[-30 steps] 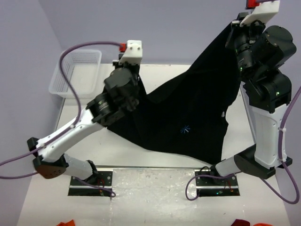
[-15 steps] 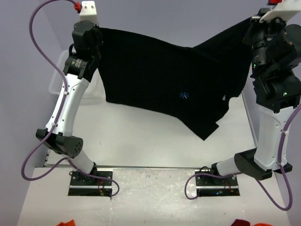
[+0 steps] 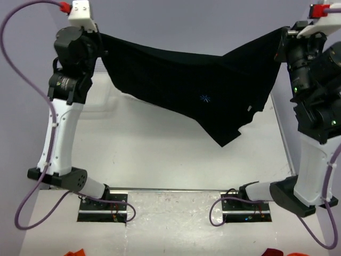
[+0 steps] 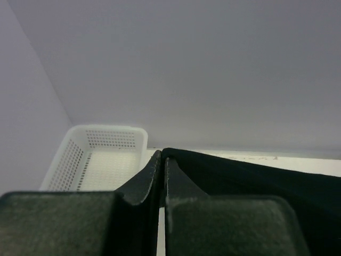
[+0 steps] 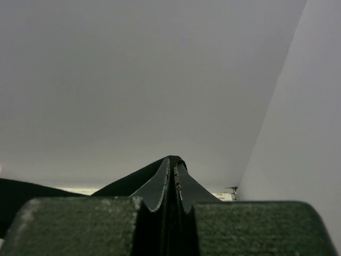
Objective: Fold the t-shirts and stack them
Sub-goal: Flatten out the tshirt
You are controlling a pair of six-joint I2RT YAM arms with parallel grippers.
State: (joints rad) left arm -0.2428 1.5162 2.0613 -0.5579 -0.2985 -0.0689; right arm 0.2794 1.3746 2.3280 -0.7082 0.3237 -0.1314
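Note:
One black t-shirt [image 3: 202, 85] hangs spread in the air between my two raised arms, sagging in the middle, with a lower corner dangling over the table's right half. My left gripper [image 3: 101, 40] is shut on its left top edge. In the left wrist view the jaws [image 4: 161, 160] pinch the black cloth [image 4: 256, 181], which runs off to the right. My right gripper [image 3: 282, 34] is shut on the right top corner. In the right wrist view the closed jaws [image 5: 172, 165] have cloth [image 5: 128, 184] wrapped over their tips. No other t-shirt shows.
A white plastic mesh basket [image 4: 98, 154] stands at the table's far left corner, below the left gripper and mostly hidden behind the left arm in the top view. The white table [image 3: 160, 154] lies under the shirt. Purple cables loop from both arms.
Both arms have lifted the shirt off the table. The left arm swung up and out to the left, stretching the cloth wide; it now hangs higher and tauter.

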